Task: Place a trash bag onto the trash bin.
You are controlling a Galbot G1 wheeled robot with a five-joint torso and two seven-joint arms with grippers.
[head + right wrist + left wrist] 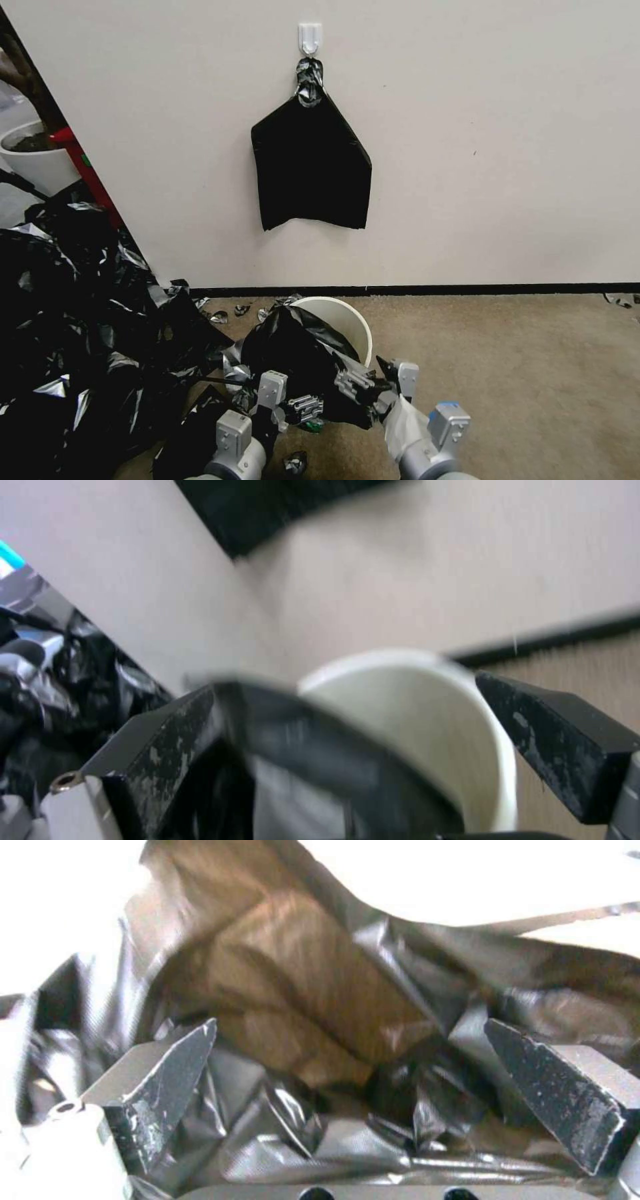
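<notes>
now trash bag (297,353) drapes trash bin (350,323) (partly).

A plain off-white painted wall (467,133) fills the space beyond the tool, and a thin black baseboard strip (467,289) separates it from a short-pile tan carpet floor (520,373). High on the wall sits a small white plastic adhesive hook (310,37), from which hangs a flat black five-sided plastic sheaf with a silvery knotted top (311,167). To the left of the tool sprawls a huge heap of crumpled black plastic film (73,320), with a big white plant pot holding dark soil (33,157) and a red upright bar (90,177) beyond it past the wall's edge.
</notes>
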